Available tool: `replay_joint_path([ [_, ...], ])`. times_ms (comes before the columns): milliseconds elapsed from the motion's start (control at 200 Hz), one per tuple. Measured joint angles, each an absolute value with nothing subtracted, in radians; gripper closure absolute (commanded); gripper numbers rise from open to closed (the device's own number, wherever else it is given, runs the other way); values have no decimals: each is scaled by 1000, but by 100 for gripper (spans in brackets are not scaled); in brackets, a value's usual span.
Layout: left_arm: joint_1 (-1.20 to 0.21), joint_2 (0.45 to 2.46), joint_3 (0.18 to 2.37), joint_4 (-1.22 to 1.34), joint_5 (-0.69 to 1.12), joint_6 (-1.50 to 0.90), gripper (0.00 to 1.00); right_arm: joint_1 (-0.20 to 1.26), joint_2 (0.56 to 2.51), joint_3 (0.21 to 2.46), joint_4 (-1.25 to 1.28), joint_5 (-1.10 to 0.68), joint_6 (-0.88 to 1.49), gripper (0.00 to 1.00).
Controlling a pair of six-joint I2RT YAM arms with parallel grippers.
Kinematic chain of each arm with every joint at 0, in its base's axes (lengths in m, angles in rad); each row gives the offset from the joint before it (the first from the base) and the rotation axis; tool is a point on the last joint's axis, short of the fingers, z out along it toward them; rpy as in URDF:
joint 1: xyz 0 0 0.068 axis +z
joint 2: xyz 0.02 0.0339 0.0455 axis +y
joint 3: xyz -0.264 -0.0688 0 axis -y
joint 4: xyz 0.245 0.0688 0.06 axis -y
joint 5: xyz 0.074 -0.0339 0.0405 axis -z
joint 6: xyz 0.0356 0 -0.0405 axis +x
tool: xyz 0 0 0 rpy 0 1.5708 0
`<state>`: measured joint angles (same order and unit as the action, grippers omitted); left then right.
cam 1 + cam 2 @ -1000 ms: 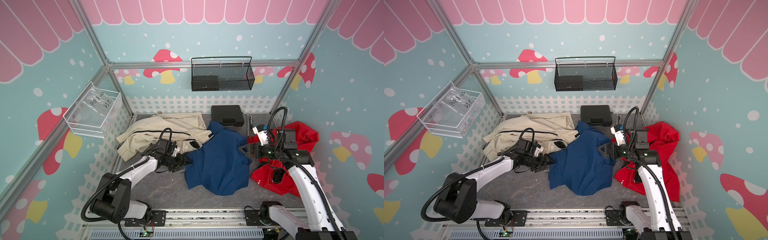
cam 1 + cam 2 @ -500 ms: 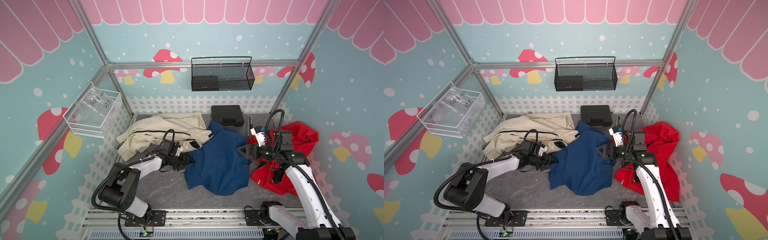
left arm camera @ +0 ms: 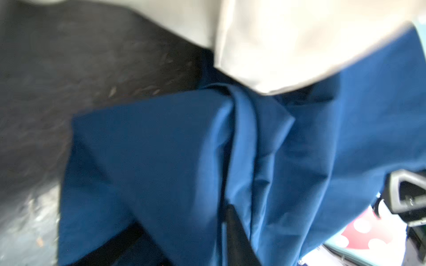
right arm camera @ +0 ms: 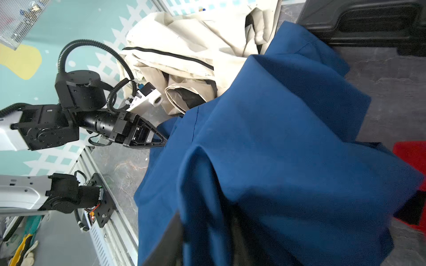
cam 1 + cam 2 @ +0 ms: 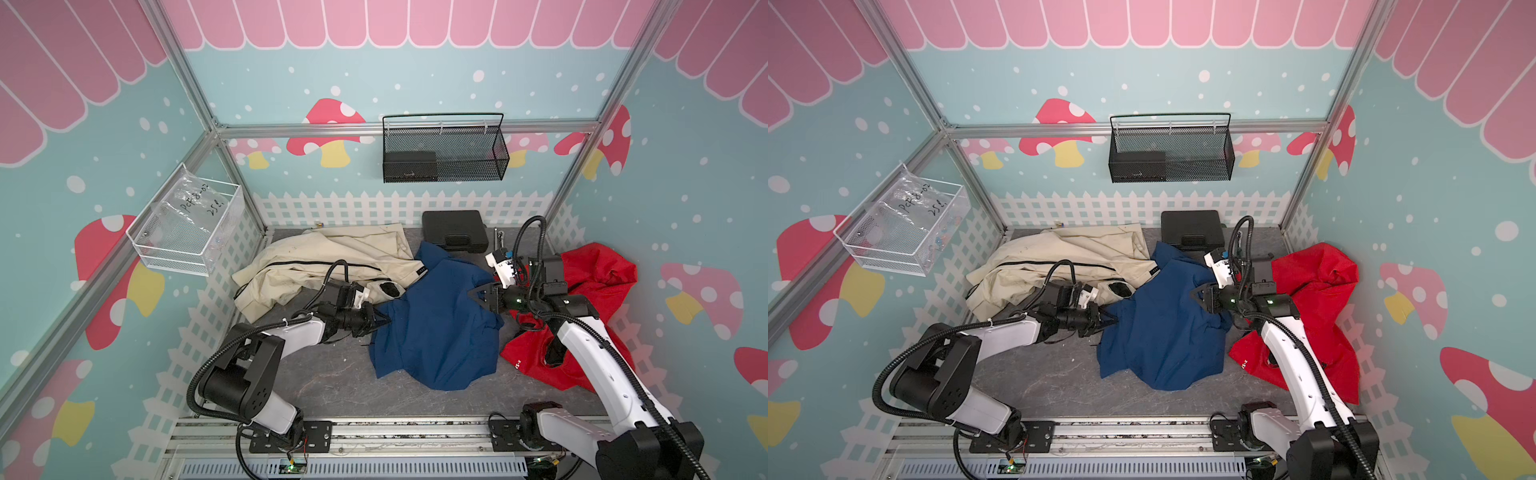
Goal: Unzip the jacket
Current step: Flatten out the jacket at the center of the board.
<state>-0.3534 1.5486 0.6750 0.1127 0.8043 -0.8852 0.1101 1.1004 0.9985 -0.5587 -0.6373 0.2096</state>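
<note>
A blue jacket [image 5: 436, 328] [image 5: 1163, 336] lies crumpled mid-table in both top views; no zip shows on it. My left gripper [image 5: 384, 322] [image 5: 1112, 320] is at its left edge, shut on a pinch of blue cloth. In the left wrist view one dark finger [image 3: 237, 232] presses a blue fold [image 3: 244, 138], and the gripper [image 3: 222, 211] is half buried in cloth. My right gripper [image 5: 473, 294] [image 5: 1196, 296] is at the jacket's upper right edge, shut on a raised fold. The right wrist view shows that gripper [image 4: 205, 221] with blue cloth [image 4: 276, 138] bunched between its jaws.
A beige jacket [image 5: 332, 262] with a black zip lies at the back left, its edge against and over the blue one. A red garment [image 5: 594, 282] is heaped at the right under my right arm. A black case [image 5: 455, 230] sits at the back. A wire basket [image 5: 444, 149] hangs on the wall.
Both grippers went from open to shut on the blue jacket's edges. The right gripper moved slightly left onto the cloth; the left one edged right.
</note>
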Motion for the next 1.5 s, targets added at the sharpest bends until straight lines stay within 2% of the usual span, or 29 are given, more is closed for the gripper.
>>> replay_joint_path([
  [110, -354, 1525, 726, 104, 815, -887, 100, 112, 1095, 1068, -559, -568, 214, 100],
  [210, -341, 1491, 870, 39, 832, -875, 100, 112, 1098, 1176, -559, -495, 211, 100],
  [520, -245, 1469, 1723, -233, 802, -755, 100, 110, 1161, 1564, -463, -255, 204, 100],
  [766, -241, 1588, 2204, -256, 751, -781, 100, 110, 1240, 1785, -301, -194, 186, 100],
  [951, -239, 1644, 2279, -257, 735, -796, 100, 105, 1274, 1798, -230, -240, 156, 100],
  [1116, -230, 1635, 2315, -263, 706, -785, 100, 100, 1261, 1752, -109, -481, 151, 100],
  [1291, -226, 1545, 2327, -274, 632, -746, 100, 100, 1234, 1699, 61, -723, 275, 100],
  [1496, -226, 1454, 2395, -283, 498, -711, 100, 107, 1180, 1645, 157, -775, 384, 100],
])
